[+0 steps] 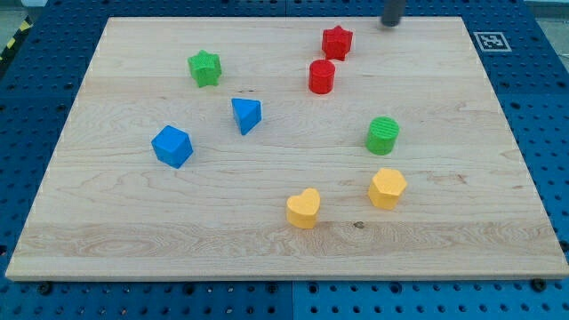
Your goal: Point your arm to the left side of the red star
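Observation:
The red star (337, 42) lies near the view's top, a little right of centre, on the wooden board (284, 240). A red cylinder (321, 76) sits just below it and slightly to the left. My tip (390, 24) is at the board's top edge, to the right of the red star and a little above it, with a gap between them. Only the rod's lowest part shows; the rest is cut off by the view's top.
A green star (204, 68) lies at upper left. A blue triangular block (246, 116) and a blue cube (172, 147) lie left of centre. A green cylinder (382, 135) is at right. A yellow heart (303, 208) and a yellow hexagonal block (387, 188) lie lower down.

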`<state>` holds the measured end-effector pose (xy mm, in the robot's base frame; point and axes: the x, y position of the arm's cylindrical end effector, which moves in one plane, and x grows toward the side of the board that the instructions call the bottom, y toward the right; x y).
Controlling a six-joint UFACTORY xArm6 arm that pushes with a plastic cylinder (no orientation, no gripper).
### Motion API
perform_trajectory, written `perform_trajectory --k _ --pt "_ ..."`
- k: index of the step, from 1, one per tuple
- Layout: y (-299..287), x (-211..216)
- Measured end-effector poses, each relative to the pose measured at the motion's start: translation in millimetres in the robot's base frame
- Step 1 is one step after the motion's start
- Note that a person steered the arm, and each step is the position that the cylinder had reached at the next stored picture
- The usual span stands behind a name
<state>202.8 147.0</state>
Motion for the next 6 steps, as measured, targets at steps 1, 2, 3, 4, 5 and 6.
perform_trajectory --k 1,2,3,4,5,6 --pt "-59 0" --pt "-80 1" --pt "-109 6" --pt "-110 13" --pt "-111 26" --pt "-109 41"
